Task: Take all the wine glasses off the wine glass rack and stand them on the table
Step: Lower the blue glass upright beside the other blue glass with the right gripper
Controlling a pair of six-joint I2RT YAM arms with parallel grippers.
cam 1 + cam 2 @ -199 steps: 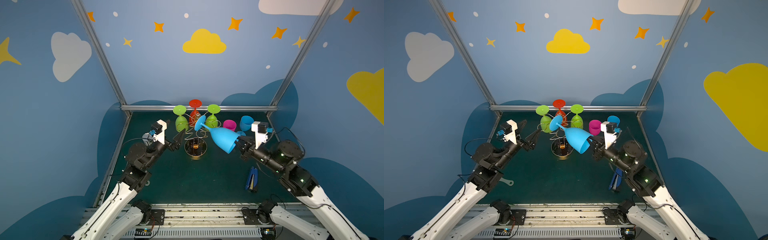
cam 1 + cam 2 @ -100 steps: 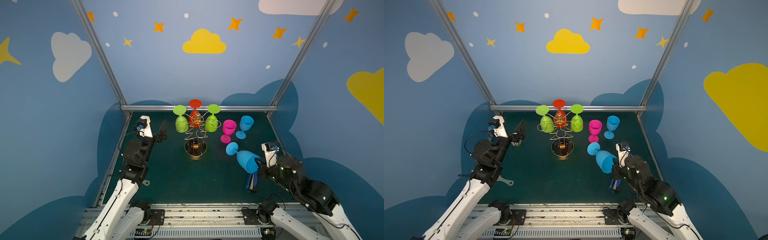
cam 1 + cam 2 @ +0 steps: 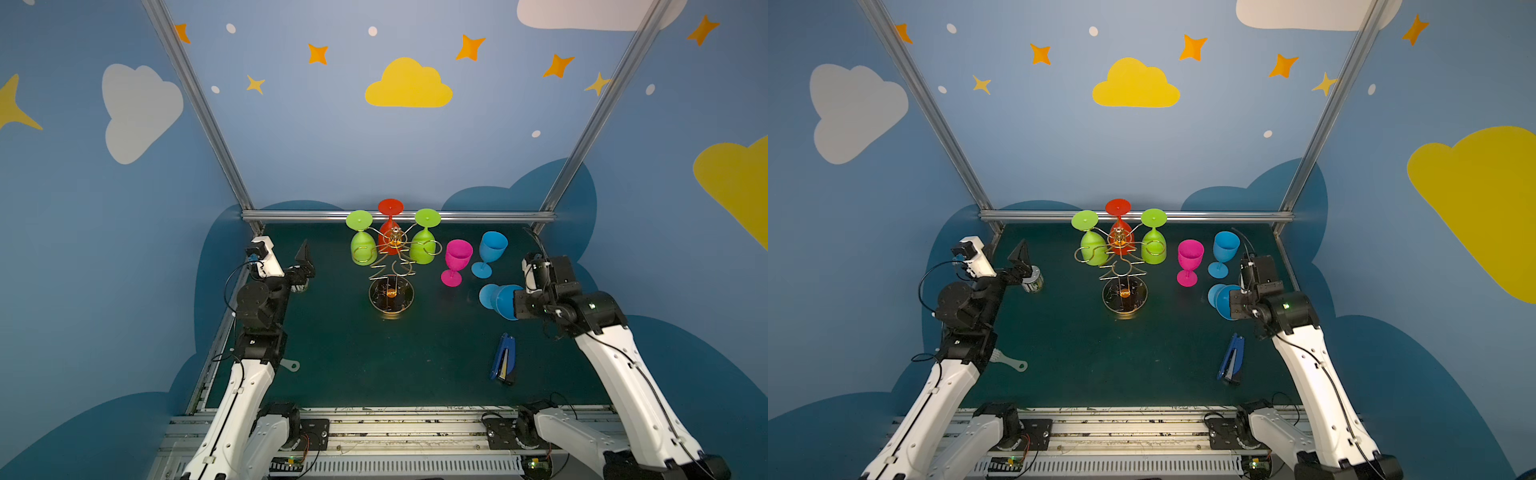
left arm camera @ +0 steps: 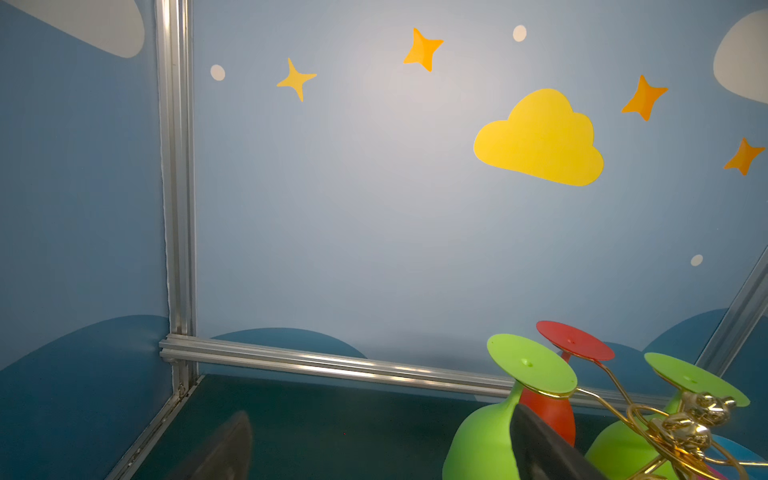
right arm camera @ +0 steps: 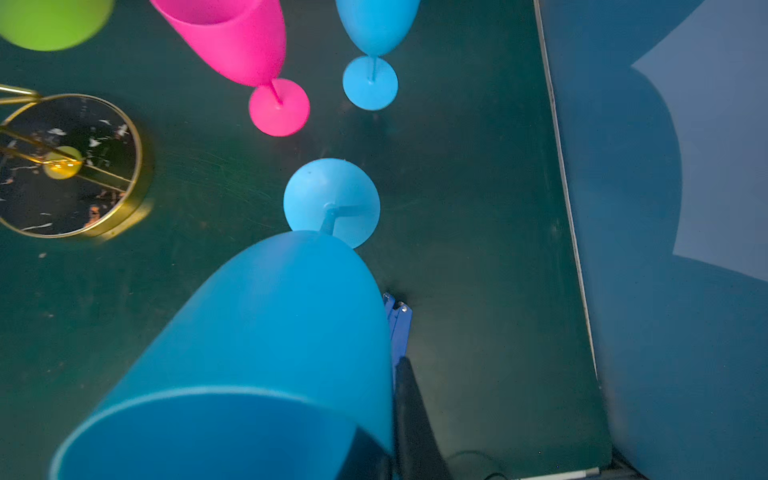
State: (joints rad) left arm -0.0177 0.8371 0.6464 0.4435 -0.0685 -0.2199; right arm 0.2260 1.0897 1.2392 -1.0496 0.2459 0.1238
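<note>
- Standing between the middle and the far edge of the tabletop (image 3: pixel 353 353) in both top views, the wine glass rack (image 3: pixel 390 270) carries two green glasses (image 3: pixel 362 251) and a red glass (image 3: pixel 390 235) upside down on its far arms.
- Right of it, toward the far right corner, a pink glass (image 3: pixel 457 257) and a blue glass (image 3: pixel 491 249) stand upright, just beside each other.
- Near the right edge, the wine glass (image 3: pixel 494 299), also blue, is off the rack and hangs tilted at the end of the right arm (image 3: pixel 598 328), with its foot toward the rack.
- A blue stapler (image 3: pixel 503 359) lies along the right edge, closer to the near side.
- Near the far left corner, the left fingers (image 3: pixel 303 254) are spread and hold nothing; in a top view a small tin (image 3: pixel 1032 282) sits just beside them.
- In the left wrist view, the left fingers (image 4: pixel 540 449) stand wide apart with only tabletop between them; the green glasses (image 4: pixel 486 440), the red glass and the gold rack arms show past one finger.
- In the right wrist view, the right fingers (image 5: pixel 409 415) pinch the rim of the wine glass (image 5: pixel 270 332), one outside the wall and one inside.
- Its foot points down between the two standing glasses and the stapler; I cannot tell whether the foot touches the tabletop.
- The stapler (image 5: pixel 399 328) shows from behind the bowl.
</note>
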